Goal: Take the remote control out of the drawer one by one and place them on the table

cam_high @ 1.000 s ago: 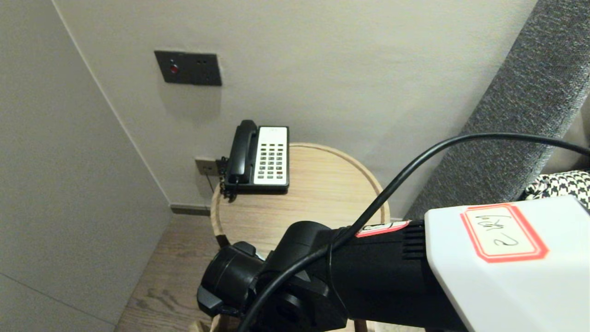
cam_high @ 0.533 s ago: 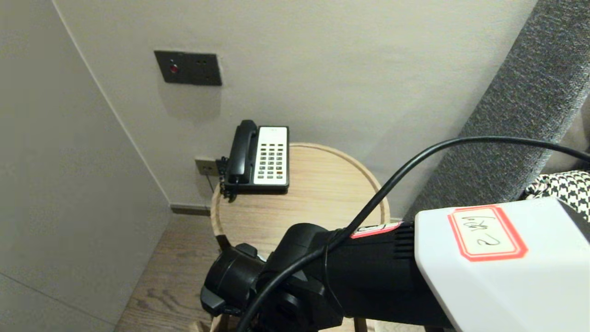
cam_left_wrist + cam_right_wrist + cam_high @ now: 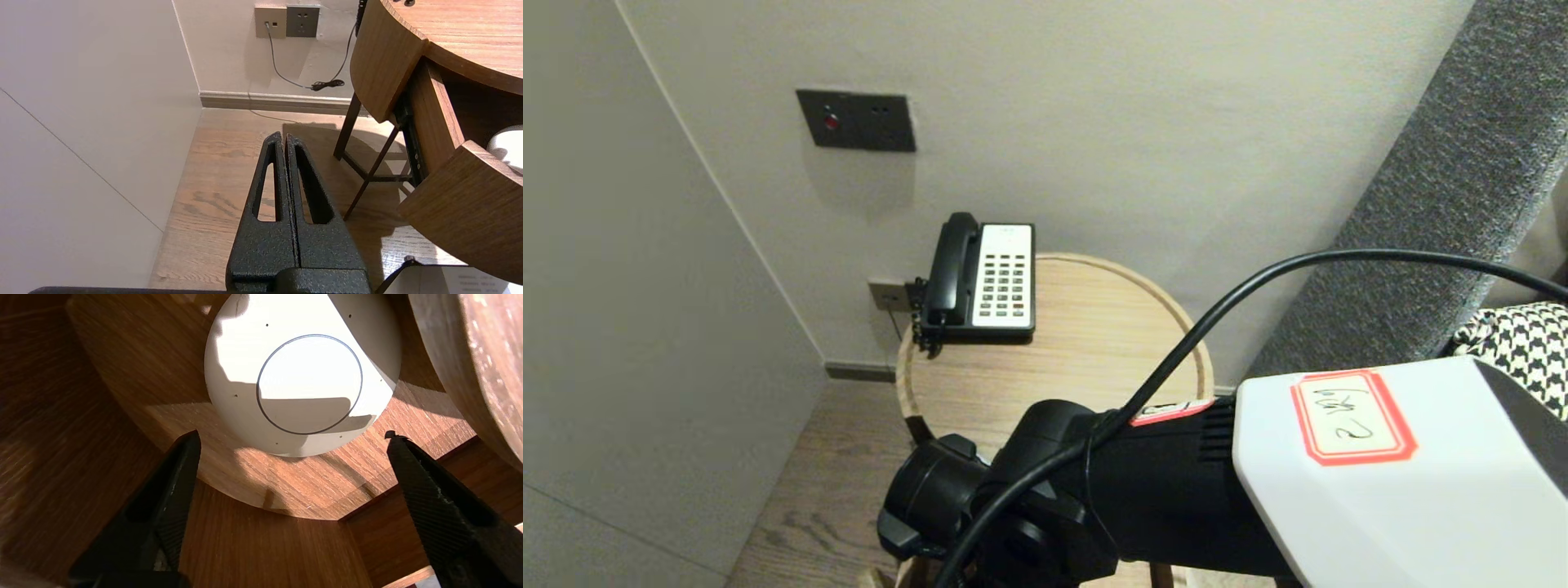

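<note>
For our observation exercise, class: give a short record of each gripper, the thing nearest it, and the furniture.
Right gripper: open, empty, inside the open wooden drawer
Nearest thing: round white disc with thin dark ring, lying in drawer
Left gripper: shut, parked above wooden floor
Furniture: round light-wood side table
On tabletop: black-and-white desk telephone

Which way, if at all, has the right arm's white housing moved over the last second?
Yes. The white housing has slid a little leftward in the head view, its edge now nearer the round table's rim.
</note>
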